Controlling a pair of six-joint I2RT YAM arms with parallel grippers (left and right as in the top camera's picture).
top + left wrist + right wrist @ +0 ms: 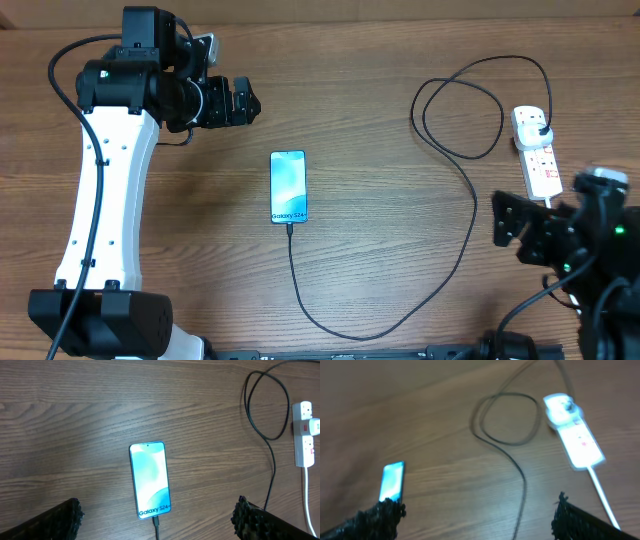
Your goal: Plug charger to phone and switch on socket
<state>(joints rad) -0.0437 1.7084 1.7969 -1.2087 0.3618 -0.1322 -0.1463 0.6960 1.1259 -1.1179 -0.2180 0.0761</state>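
- Left fingers [65, 519] sit in the bottom corners of the left wrist view, spread wide and holding nothing, above the table [380, 90]
- Right fingers [382, 515] are also wide apart and empty, near the socket's cord end
- Phone [288, 187] lies flat mid-table with its screen lit, well apart from both arms
- Charger [470, 215] has its small tip in the phone's edge below the "Galaxy S24" lettering; the cable loops across to its white plug, seated in the socket [540, 160] at the right
- Whether the socket's switch is on cannot be told
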